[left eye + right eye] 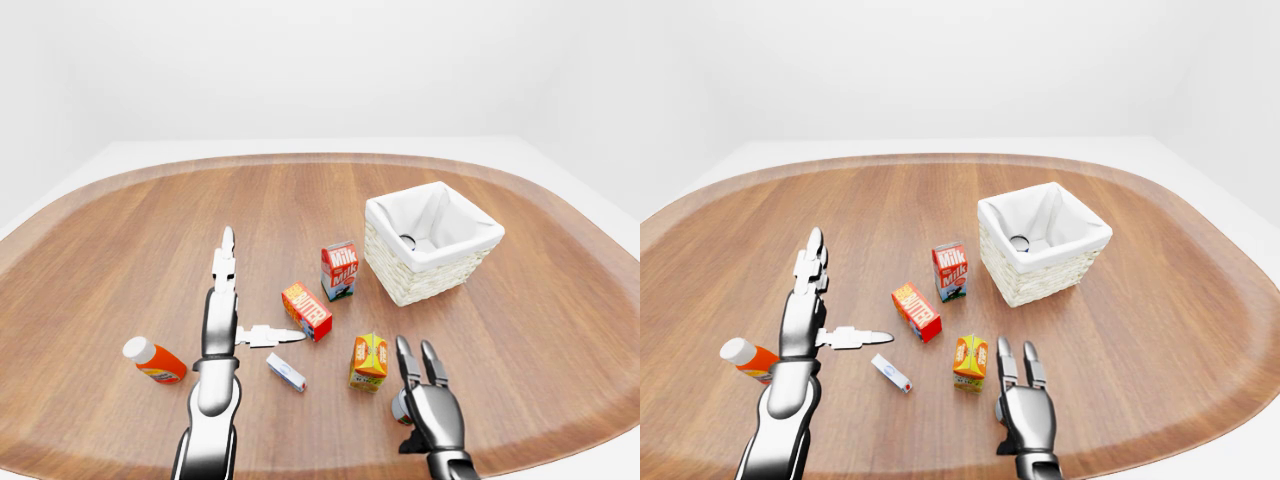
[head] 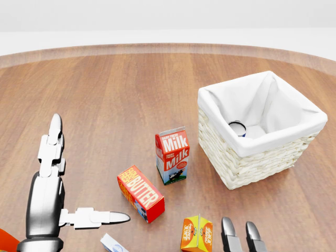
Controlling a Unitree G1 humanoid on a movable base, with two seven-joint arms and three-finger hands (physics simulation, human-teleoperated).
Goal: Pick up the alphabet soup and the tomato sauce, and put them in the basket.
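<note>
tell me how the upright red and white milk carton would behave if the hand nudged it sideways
The red and white milk carton stands upright on a small base, so a high nudge would probably tip it. Its flat sides suggest it would slide or fall flat, not roll. The wooden table looks smooth, so a low push might slide it.

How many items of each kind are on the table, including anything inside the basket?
Cartons: 2, the milk carton and the orange juice carton
Boxes: 2, the butter box and a small white box
Bottles: 1, an orange bottle standing upright
Cans: 2, one in the basket, one partly hidden behind the right robot hand
Baskets: 1
Total: 8
</note>
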